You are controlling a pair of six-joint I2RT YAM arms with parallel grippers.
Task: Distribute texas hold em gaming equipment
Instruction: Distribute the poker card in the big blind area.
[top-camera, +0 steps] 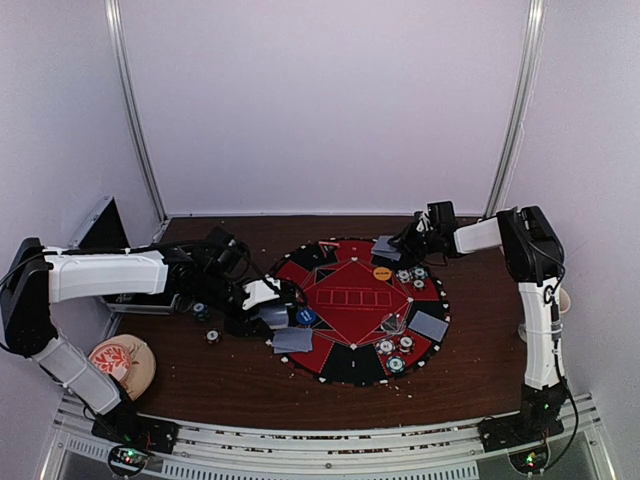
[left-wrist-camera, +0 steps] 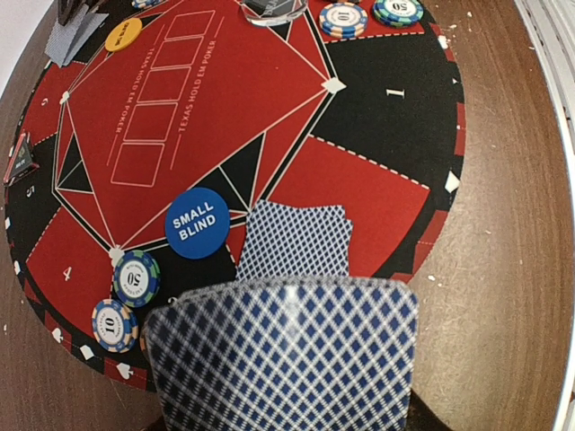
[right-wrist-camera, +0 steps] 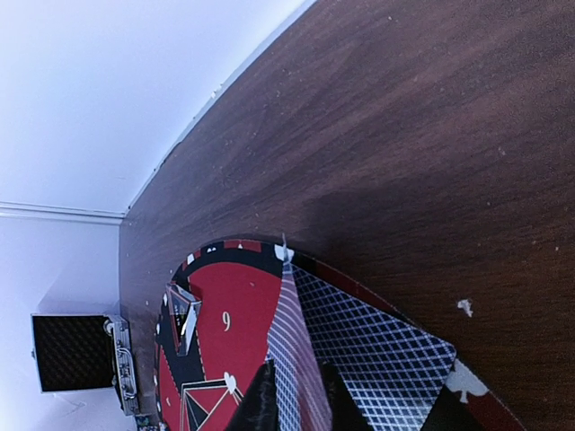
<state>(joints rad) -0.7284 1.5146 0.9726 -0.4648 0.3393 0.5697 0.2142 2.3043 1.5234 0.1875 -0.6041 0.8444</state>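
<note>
My left gripper (top-camera: 271,304) is shut on a deck of blue-backed playing cards (left-wrist-camera: 283,355) that hides its fingers in the left wrist view. Just beyond the deck, dealt cards (left-wrist-camera: 293,239) lie on the mat beside the blue small-blind button (left-wrist-camera: 197,223) and two chips (left-wrist-camera: 137,278). At the mat's far edge my right gripper (top-camera: 398,245) has a playing card (right-wrist-camera: 289,314) standing on edge between its fingers (right-wrist-camera: 262,400). Another card (right-wrist-camera: 382,355) lies flat under it. An orange button (top-camera: 381,272) and more chips (top-camera: 411,274) sit nearby.
The round red-and-black mat (top-camera: 355,365) covers the table's middle. The open metal case (top-camera: 100,228) stands at the far left. Loose chips (top-camera: 207,322) lie on the wood by my left arm. A pink bowl (top-camera: 122,362) sits near left. A small dark holder (right-wrist-camera: 183,314) stands on the mat.
</note>
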